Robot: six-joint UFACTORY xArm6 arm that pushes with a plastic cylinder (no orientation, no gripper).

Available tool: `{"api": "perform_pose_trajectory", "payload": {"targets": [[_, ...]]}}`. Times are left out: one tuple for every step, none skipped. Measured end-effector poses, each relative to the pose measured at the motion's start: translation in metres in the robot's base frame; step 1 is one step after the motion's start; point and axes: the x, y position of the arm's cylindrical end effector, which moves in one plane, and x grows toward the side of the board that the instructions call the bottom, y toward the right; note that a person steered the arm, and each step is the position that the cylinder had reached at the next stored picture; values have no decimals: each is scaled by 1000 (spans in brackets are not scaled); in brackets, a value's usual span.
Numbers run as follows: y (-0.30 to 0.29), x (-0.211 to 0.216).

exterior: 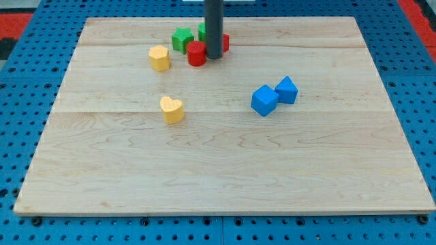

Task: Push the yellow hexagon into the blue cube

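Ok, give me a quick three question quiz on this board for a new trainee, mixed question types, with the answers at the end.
1. True or false: my tip touches the yellow hexagon.
2. How many blue blocks are on the wooden board?
3. Which block lies nearer the view's bottom: A) yellow hexagon, B) yellow heart, C) red cylinder?

Key:
1. False; it sits among the red and green blocks, to the hexagon's right in the view.
2. Two, touching: one blue cube and another blue block.
3. B.
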Motion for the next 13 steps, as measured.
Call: {"api": "perform_pose_trajectory", "payload": {"targets": [[21, 33], [-59, 38], [-163, 38], [-196, 20], [-167, -24], [-132, -16], [-117, 47], [-81, 69], [-140, 59], [-127, 15], [-61, 18], [-8, 54], [32, 68]]}}
